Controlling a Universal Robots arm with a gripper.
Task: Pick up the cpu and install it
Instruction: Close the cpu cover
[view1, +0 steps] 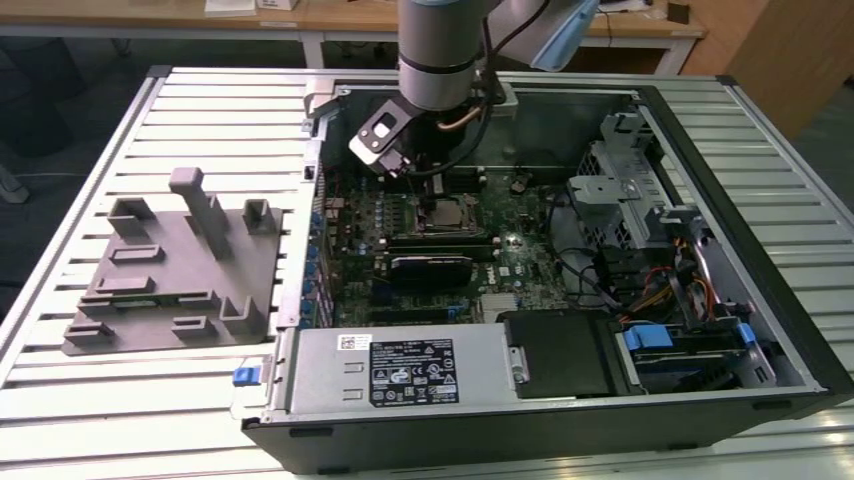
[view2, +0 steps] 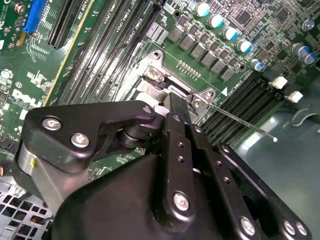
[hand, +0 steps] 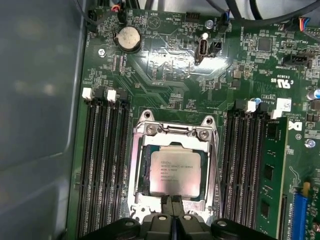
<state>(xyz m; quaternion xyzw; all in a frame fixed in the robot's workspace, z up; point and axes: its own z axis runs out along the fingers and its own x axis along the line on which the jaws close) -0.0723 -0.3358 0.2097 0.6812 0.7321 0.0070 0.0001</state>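
Note cpu lying flat inside socket frame on motherboard, with gripper poised at frame's edge, closed together on nothing, consistent with seating already done.

— How does the cpu look?
— Its top is pale silver metal, smooth, with a dull satin sheen. The socket frame is brighter bare metal.
— And the board?
— The motherboard is green and glossy. The end effector is matt black, with shiny metal screws.
— The rest?
— The fixture is matt grey plastic, and the table is pale ribbed metal.
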